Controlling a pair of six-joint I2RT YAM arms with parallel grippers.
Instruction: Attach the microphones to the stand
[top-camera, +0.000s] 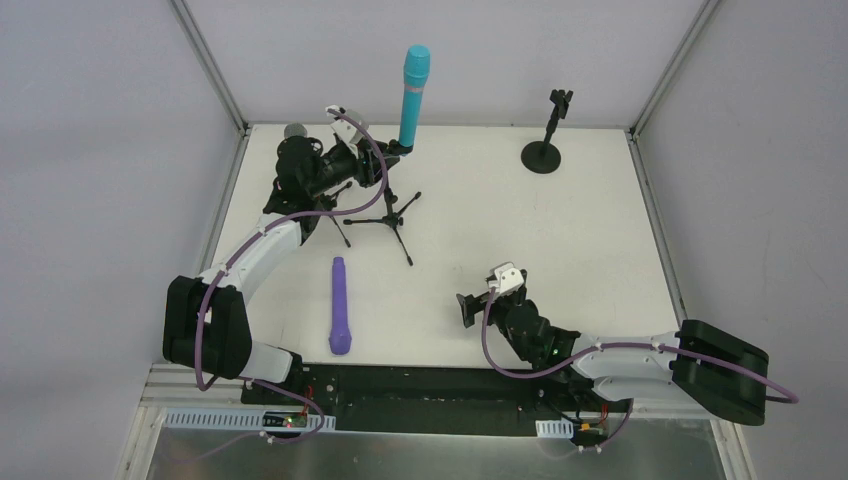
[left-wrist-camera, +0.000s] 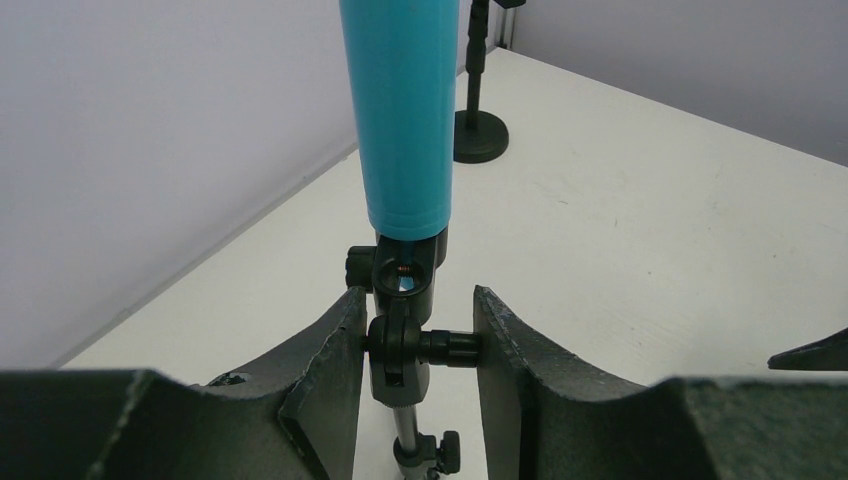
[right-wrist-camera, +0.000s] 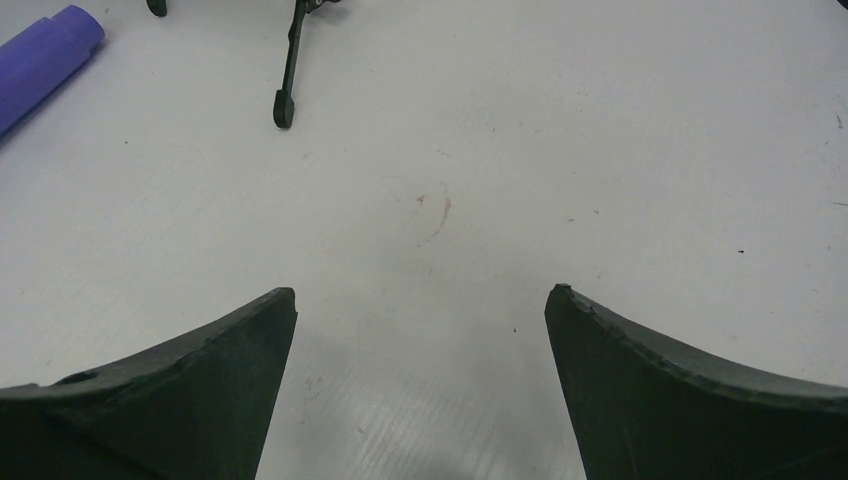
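- Cyan stick microphone (left-wrist-camera: 400, 110) stands upright in the clip at the top of the black tripod stand (top-camera: 385, 215), at the far left of the white counter (top-camera: 560, 250). That one looks seated.
- Directly below the microphone's lower end, the left claw (left-wrist-camera: 418, 342) is closed on the stand's swivel joint. One finger presses the joint body and the other presses the tip of its side knob. The claw comes in level from the near-left side, with the stand's post running vertically between the fingers.
- Purple stick microphone (top-camera: 340, 305) lies flat on the counter, unattached, in front of the tripod legs. Its long axis runs near to far, with the thicker head towards the near edge and the slim tail towards the stand.
- The right claw (right-wrist-camera: 420, 300) is spread wide and holds nothing. It hovers low over bare counter, to the right of the purple microphone and well apart from it. In the right wrist view the microphone shows only in the upper left corner, so it lies ahead and off to the claw's left.
- The purple microphone is nearer the left arm's base, but that claw is occupied. I judge the right arm the likelier one to fetch it, swinging left and closing across the barrel, at right angles to its near-far axis.
- A black round-based stand (top-camera: 545, 150) waits bare at the far right, on the right arm's side.
- No red microphone can be made out with certainty.
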